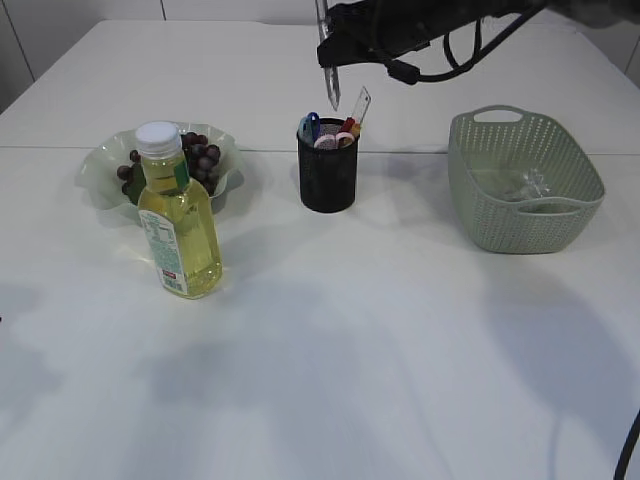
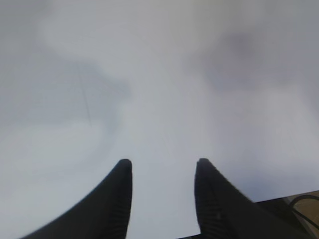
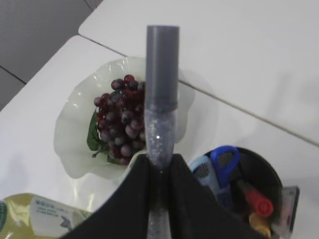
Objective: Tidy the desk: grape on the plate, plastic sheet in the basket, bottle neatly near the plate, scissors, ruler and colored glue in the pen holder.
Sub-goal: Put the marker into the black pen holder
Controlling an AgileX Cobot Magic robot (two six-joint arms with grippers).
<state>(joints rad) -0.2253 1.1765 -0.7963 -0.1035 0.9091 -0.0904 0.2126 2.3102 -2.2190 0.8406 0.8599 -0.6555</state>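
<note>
My right gripper (image 3: 160,164) is shut on a grey glitter glue tube (image 3: 161,99). In the exterior view the tube (image 1: 333,85) hangs point down above the black mesh pen holder (image 1: 327,175). The holder (image 3: 259,172) contains blue-handled scissors (image 3: 219,164), a clear ruler (image 1: 361,104) and red and yellow glue pens (image 3: 256,201). Dark grapes (image 1: 198,155) lie on the pale green plate (image 1: 105,170). The yellow bottle (image 1: 178,215) stands upright just in front of the plate. The clear plastic sheet (image 1: 525,183) lies in the green basket (image 1: 520,180). My left gripper (image 2: 162,167) is open and empty over bare table.
The white table (image 1: 350,350) stretches forward of the objects. A seam in the table (image 1: 420,152) runs behind the pen holder. The right arm (image 1: 430,30) reaches in from the upper right.
</note>
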